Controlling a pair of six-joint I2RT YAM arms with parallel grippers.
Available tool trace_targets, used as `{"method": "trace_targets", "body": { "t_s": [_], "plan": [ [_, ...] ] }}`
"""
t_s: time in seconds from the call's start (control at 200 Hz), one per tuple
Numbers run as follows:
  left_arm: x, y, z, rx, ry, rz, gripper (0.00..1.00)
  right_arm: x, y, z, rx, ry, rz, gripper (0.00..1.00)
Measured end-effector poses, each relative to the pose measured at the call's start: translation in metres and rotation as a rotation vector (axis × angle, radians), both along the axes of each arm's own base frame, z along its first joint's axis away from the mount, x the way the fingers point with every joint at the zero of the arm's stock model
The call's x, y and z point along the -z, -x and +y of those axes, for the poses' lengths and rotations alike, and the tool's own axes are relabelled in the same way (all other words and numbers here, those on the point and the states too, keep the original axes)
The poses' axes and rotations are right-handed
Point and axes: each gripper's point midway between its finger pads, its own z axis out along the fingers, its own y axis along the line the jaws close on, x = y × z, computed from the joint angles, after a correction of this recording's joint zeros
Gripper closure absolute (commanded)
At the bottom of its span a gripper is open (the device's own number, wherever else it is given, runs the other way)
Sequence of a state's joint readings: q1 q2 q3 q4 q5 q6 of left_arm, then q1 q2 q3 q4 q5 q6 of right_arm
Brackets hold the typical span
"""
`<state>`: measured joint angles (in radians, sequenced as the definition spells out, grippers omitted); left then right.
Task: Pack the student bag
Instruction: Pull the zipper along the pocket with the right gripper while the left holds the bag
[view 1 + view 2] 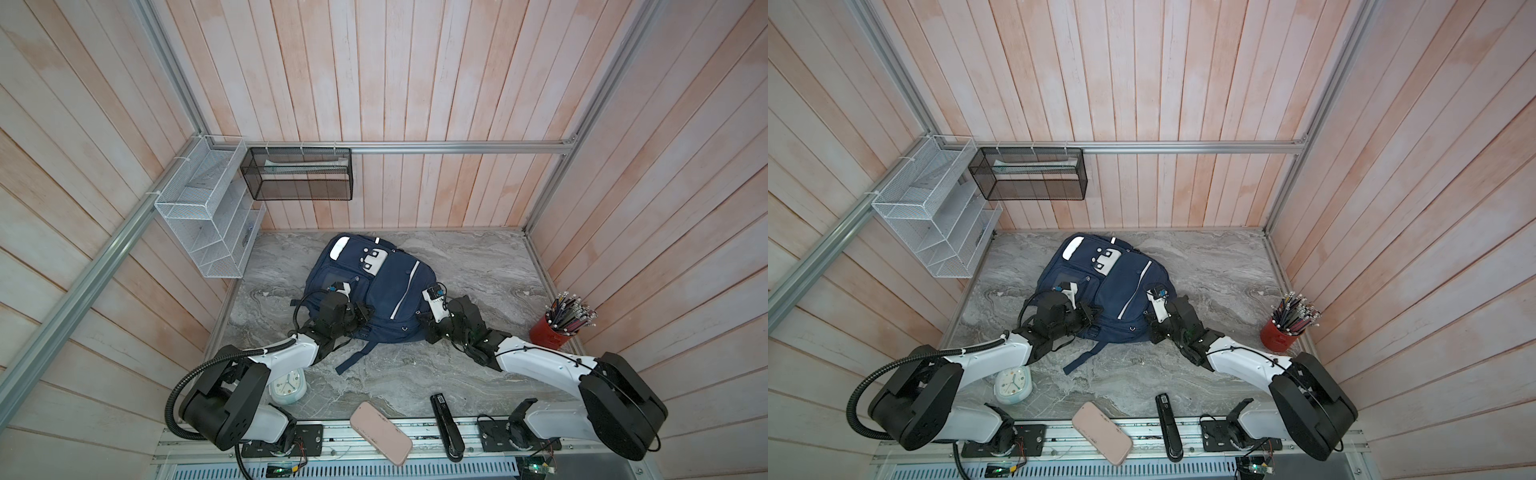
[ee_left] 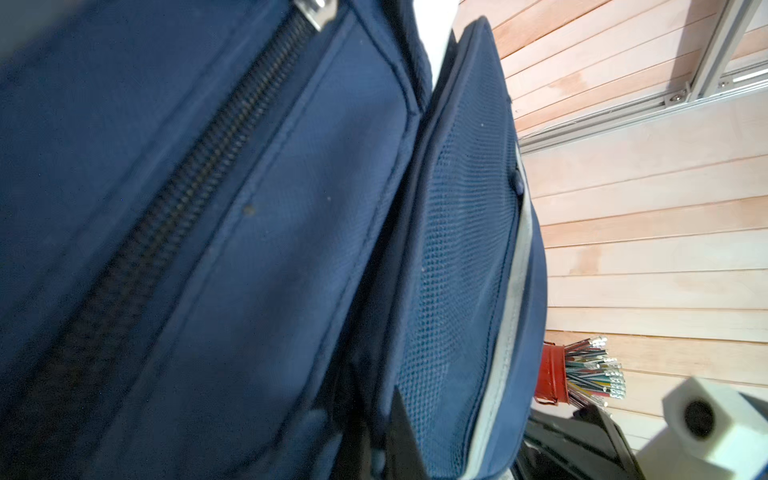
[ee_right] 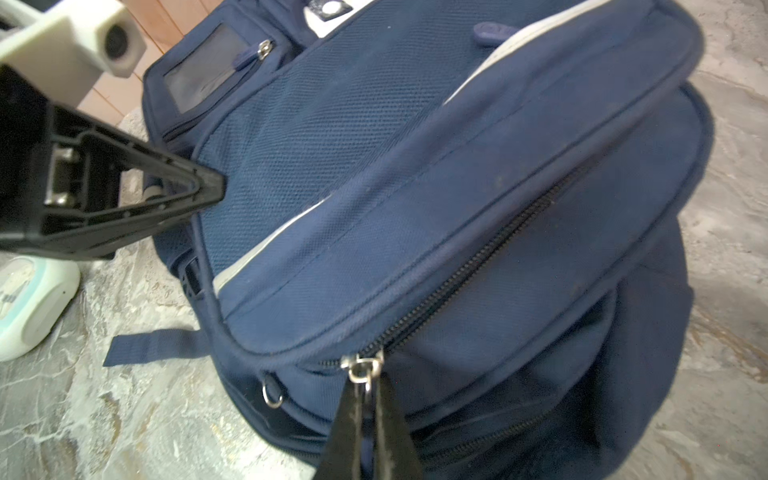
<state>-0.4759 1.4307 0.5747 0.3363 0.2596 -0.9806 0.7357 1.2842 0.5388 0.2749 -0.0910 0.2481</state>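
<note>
Two grippers are engaged on the student bag (image 1: pixel 386 286), which lies flat near the middle of the marble table (image 1: pixel 478 266) in both top views. I read the right gripper (image 3: pixel 368 399) as clamped on the metal zipper pull (image 3: pixel 361 370) at the bag's near right edge. The left gripper (image 3: pixel 208 187) has its jaws together, with the tip against the edge of the front pocket; I cannot tell whether fabric is pinched. A clock (image 1: pixel 287 384), a pink case (image 1: pixel 380 432) and a black stapler (image 1: pixel 444 424) lie along the near edge. A red cup of pencils (image 1: pixel 555 328) stands at the right.
</note>
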Motion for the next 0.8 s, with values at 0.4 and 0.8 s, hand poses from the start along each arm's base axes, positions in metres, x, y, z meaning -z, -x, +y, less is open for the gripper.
{"method": "trace_targets", "body": {
  "t_s": [0.4,0.8],
  "plan": [
    [-0.042,-0.033,0.017,-0.030,-0.018,-0.100,0.35,0.029,0.056,0.079,-0.119,0.010,0.110,1.00],
    [0.003,0.041,-0.013,0.012,-0.022,0.015,0.53,0.019,0.056,0.099,-0.091,-0.044,0.094,1.00]
  ]
}}
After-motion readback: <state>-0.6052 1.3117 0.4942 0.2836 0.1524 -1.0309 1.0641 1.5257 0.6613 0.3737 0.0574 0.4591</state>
